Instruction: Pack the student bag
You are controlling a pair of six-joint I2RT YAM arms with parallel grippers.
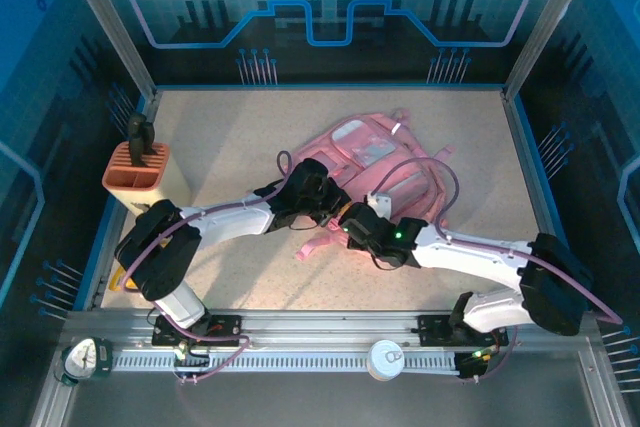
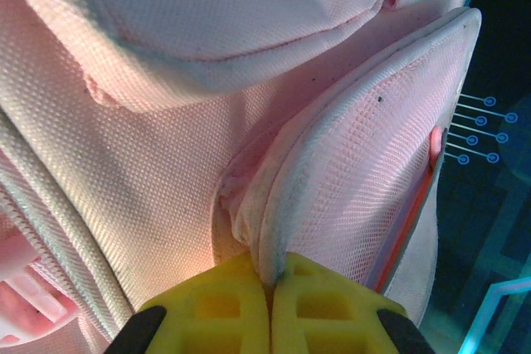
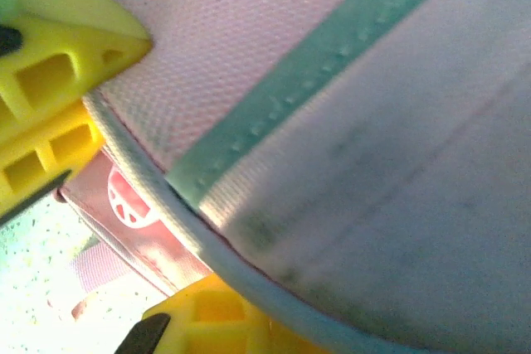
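A: Where's the bag [image 1: 385, 162]?
B: On the table [image 1: 230, 137], just off centre toward 2 o'clock.
A: And the holder [image 1: 137, 169]?
B: At the table's 9 o'clock edge, well apart from the bag.
A: The grippers?
B: Left gripper [image 2: 271, 275] on the bag's 9 o'clock edge; right gripper [image 3: 133, 196] on its 7 o'clock edge, just beside.

Pink student bag [image 1: 372, 144], teal strip [image 3: 332, 64]; left claw pads [image 2: 216, 308] yellow; pen holder [image 1: 133, 175] orange; table [image 1: 230, 137] beige, speckled.

The pink backpack [image 1: 375, 152] is lying kinda slumped mid table [image 1: 230, 147], see-through front pocket up, a strap flopped toward the near edge.
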